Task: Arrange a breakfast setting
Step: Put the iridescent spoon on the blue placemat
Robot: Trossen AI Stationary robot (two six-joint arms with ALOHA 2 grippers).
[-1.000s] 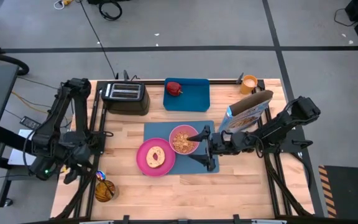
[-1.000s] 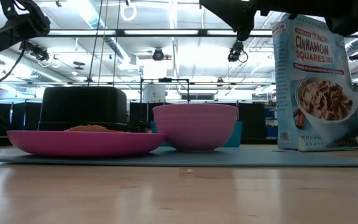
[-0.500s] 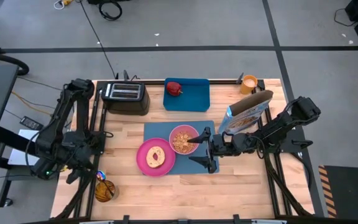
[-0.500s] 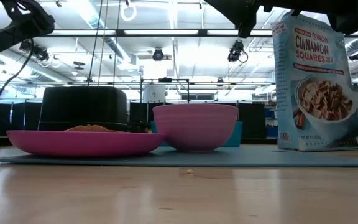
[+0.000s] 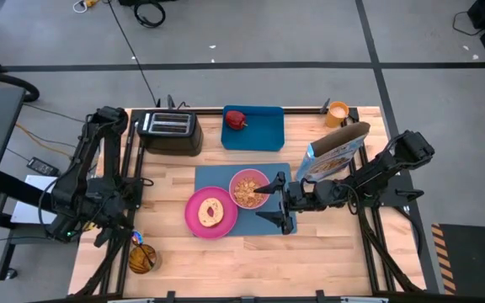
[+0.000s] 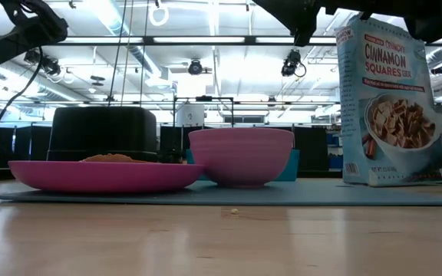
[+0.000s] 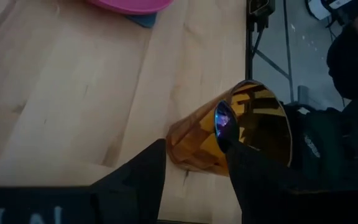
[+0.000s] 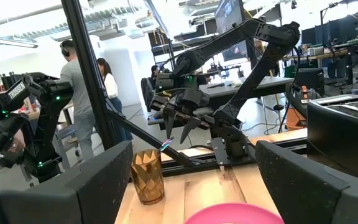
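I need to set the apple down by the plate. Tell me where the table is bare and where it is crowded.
Bare wood runs along the front edge below the pink plate and blue mat, between the amber cup and the right frame. Crowded: the mat's right half, where the open right gripper hangs beside the pink bowl and cereal box.

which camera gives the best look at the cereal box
The low view: the cereal box stands upright on the wood beside the blue mat, its printed front facing the camera. The high view shows only its open top and one face from above, beside the right arm. Neither wrist view shows it.
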